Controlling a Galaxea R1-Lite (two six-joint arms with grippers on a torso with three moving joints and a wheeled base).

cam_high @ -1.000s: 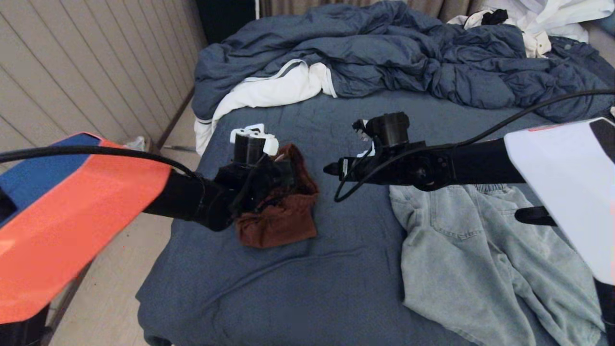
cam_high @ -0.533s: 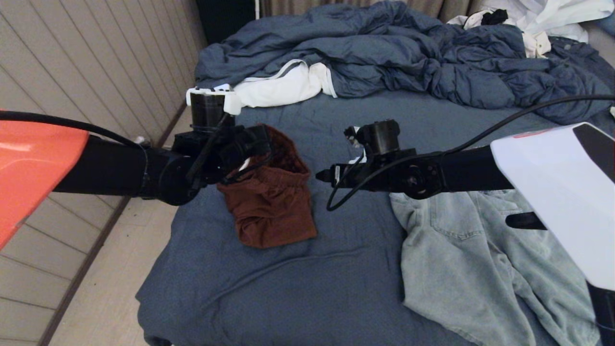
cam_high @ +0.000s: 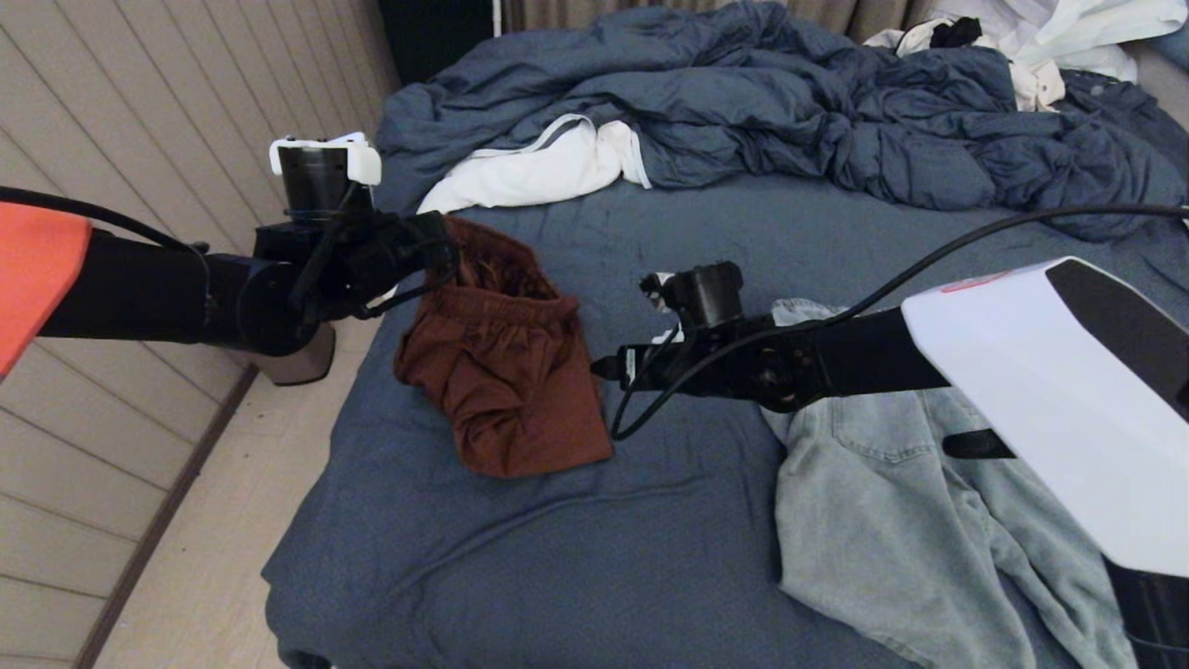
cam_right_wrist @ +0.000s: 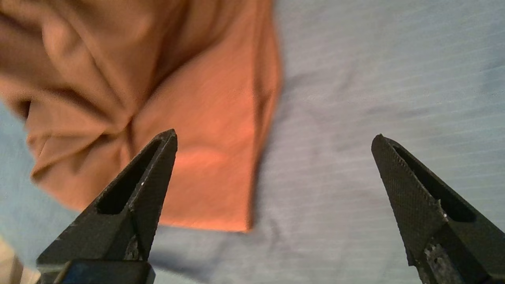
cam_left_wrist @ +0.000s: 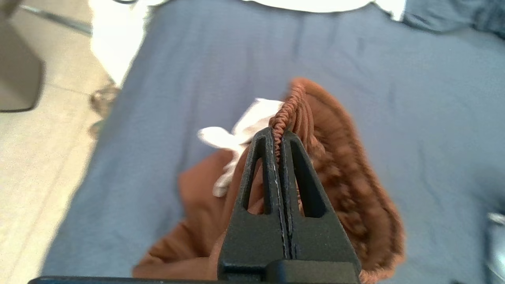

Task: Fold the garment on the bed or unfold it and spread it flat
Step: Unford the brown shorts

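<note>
Fingers of the right gripper (cam_right_wrist: 272, 173) stand wide apart, nothing btwn them, hovering just above the bed (cam_high: 594, 567) beside the near right edge of the brown shorts (cam_high: 506, 381). Near to far: bare blue sheet at the foot of the bed; pale denim shorts (cam_high: 929, 520) spread on the robot's right, partly under the right arm; then the brown shorts, mid-bed towards the left side. Their hem end rests on the sheet nearest the robot; the elastic waistband end is lifted on the far-left, clamped tight in the left gripper (cam_left_wrist: 281, 136), fingers pressed together on the gathered band w/ a white drawstring (cam_left_wrist: 240, 134) dangling beside. Long axis thus runs near-right to far-left, rising towards the left gripper. Judgement: unfolding is under way; the right gripper is nearer the free waistband corner or hem, and its next grasp lies left and slightly back, towards the robot. Open sheet lies btwn the two garments and ahead of them; the bed's left edge is close under the left arm. Farthest back, a rumpled duvet (cam_high: 790, 102) and white linens (cam_high: 539, 172).
</note>
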